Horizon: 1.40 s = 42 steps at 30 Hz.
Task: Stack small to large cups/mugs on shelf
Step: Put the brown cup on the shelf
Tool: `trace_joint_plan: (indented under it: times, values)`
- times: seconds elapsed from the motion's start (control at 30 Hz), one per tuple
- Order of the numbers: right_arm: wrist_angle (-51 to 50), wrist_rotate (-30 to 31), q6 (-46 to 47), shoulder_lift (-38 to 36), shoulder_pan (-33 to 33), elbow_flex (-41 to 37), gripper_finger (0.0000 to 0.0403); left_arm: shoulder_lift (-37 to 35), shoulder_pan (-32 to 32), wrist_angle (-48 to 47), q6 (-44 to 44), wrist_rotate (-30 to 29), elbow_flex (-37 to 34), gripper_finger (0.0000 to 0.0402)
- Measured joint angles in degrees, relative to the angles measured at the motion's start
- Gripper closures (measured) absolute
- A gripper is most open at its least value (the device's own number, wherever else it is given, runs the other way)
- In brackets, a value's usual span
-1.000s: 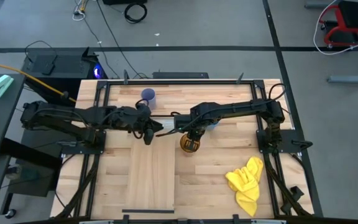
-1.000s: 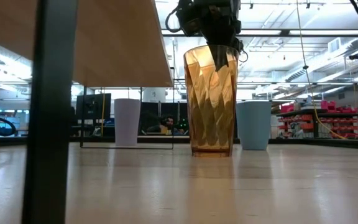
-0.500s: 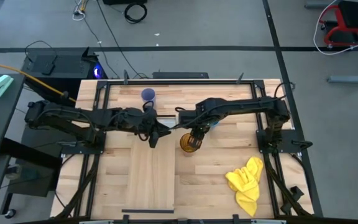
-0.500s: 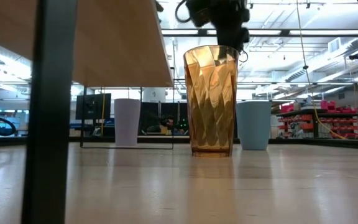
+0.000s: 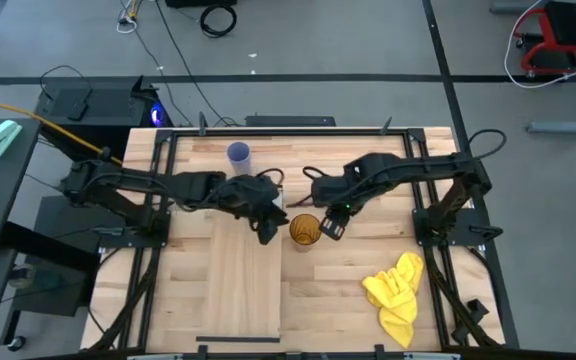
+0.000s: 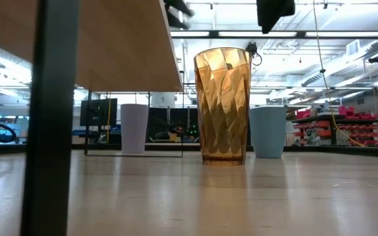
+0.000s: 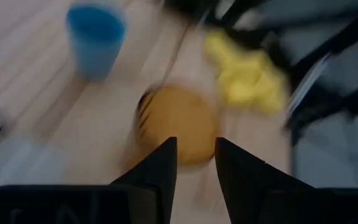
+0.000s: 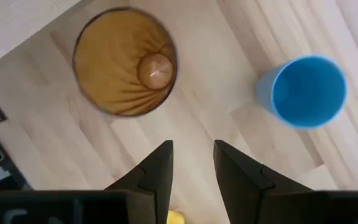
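Note:
The amber tumbler (image 5: 304, 231) stands upright on its base on the table top, just right of the pale wooden shelf board (image 5: 243, 285). It also shows in the low view (image 6: 222, 105). My left gripper (image 5: 267, 232) hovers left of the tumbler with its fingers a little apart and empty (image 7: 194, 146). My right gripper (image 5: 332, 226) hangs above the tumbler and to its right, fingers a little apart and empty (image 8: 192, 149). The blue cup (image 8: 306, 90) stands behind the tumbler. The lavender cup (image 5: 238, 153) stands near the far edge.
A yellow cloth (image 5: 396, 285) lies crumpled at the near right. In the low view the shelf board (image 6: 110, 46) sits raised on a dark post (image 6: 51, 118). Bare table shows between the tumbler and the cloth.
My right gripper, which had one finger inside the tumbler's rim, has risen clear of it and gone toward the table's right edge. The tumbler stays standing where it was. My left gripper has gone toward the table's right edge, closer to the tumbler.

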Motion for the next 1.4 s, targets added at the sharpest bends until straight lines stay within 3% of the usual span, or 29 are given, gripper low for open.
trace_joint_plan:
  times: [0.47,0.7,1.07,1.4]
  values:
    - [1.5,2.1,5.9,-1.2,4.9,-11.7,0.0280,17.3,0.3,-24.1,4.8,-0.7,24.0,0.0283]
    - [3.5,4.0,8.7,-2.5,7.5,-13.1,0.0280,25.0,0.7,-33.4,6.3,-1.3,31.8,0.0282]
    - [4.9,5.6,10.5,-3.5,9.9,-13.1,0.0280,26.8,2.5,-34.3,6.4,-1.3,33.2,0.0281]
    - [5.2,7.2,10.1,-3.5,9.8,-13.1,0.0280,26.8,2.5,-34.1,6.1,-1.3,33.2,0.0254]
